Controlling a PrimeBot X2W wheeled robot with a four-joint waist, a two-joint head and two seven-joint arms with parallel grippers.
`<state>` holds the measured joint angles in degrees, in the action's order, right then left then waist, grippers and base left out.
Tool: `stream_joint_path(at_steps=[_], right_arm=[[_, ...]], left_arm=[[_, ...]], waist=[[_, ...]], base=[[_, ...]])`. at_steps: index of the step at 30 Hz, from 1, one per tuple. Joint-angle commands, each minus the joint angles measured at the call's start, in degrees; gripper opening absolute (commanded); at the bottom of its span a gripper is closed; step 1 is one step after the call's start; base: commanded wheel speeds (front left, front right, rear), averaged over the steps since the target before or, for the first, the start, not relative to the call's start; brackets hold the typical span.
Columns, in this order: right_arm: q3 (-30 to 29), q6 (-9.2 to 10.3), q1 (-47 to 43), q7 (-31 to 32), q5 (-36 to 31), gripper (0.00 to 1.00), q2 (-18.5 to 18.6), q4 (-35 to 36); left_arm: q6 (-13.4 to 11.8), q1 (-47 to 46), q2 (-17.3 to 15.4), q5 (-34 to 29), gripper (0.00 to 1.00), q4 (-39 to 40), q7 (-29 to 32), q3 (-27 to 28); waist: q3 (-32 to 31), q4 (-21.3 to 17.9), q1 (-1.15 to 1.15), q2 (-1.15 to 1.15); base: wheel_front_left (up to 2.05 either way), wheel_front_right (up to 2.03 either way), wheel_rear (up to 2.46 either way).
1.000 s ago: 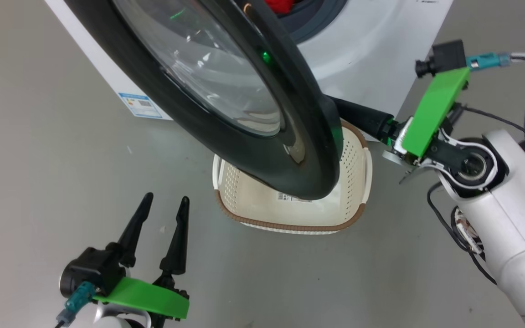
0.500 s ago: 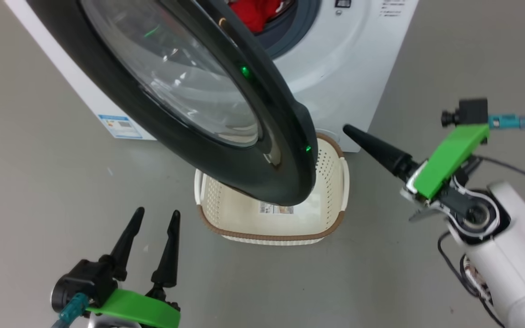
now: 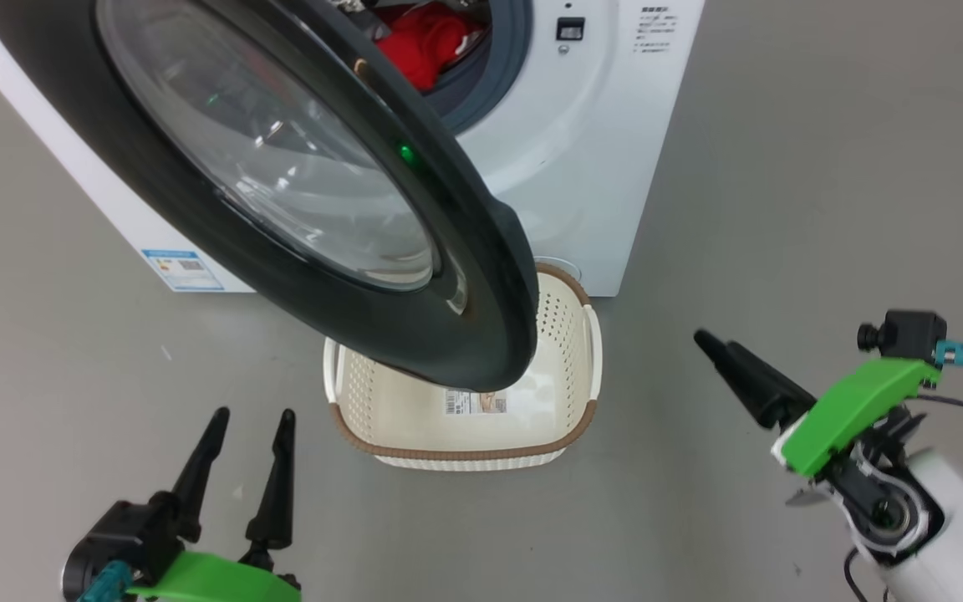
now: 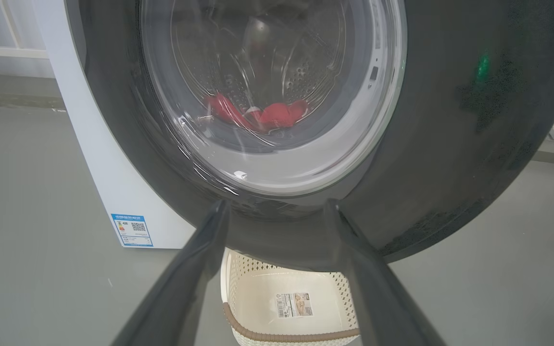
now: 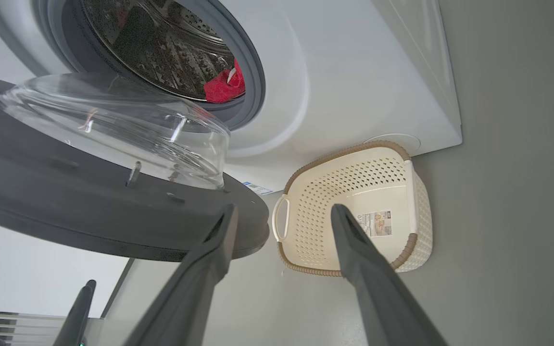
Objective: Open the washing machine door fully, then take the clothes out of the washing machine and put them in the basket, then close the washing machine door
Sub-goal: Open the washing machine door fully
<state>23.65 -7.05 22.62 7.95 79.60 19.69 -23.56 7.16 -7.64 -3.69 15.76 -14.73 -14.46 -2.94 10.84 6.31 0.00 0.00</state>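
Washing machine door (image 3: 281,192) is hanging open above basket (image 3: 465,456)
Left tool (image 3: 252,413) and right tool (image 3: 714,341) are hovering spread, empty; clothes (image 3: 423,42) are lying inside.

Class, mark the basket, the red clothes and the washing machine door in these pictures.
basket (image 3: 563,322), head view, perforated right wall.
red clothes (image 3: 425,46), head view, middle of the red fabric.
washing machine door (image 3: 398,339), head view, lower black rim.
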Motion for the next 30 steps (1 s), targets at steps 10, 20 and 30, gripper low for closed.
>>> stream_joint_path(at_steps=[10, 20, 30], right_arm=[[7.2, -0.44, -2.9, -11.8, -8.8, 1.0, 3.0, -0.6], [8.0, -0.44, -3.0, -22.8, -20.3, 1.0, 3.1, -4.9], [-8.1, -0.44, -9.8, -22.9, -42.4, 1.0, -4.1, 0.3]], left_arm=[[0.3, 1.0, -1.0, -0.3, 1.0, 0.7, -0.5, 4.0], [0.3, 1.3, -0.7, -0.6, 1.0, 0.4, -0.5, 4.7], [0.3, 1.0, -0.6, -0.9, 1.0, 0.3, -0.5, 5.2]], waist=[[-0.7, -1.3, 0.0, 0.0], [-0.9, -1.4, 0.0, 0.0], [-0.4, -1.3, 0.0, 0.0]], base=[[0.0, 0.0, 0.0], [0.0, 0.0, 0.0], [0.0, 0.0, 0.0]])
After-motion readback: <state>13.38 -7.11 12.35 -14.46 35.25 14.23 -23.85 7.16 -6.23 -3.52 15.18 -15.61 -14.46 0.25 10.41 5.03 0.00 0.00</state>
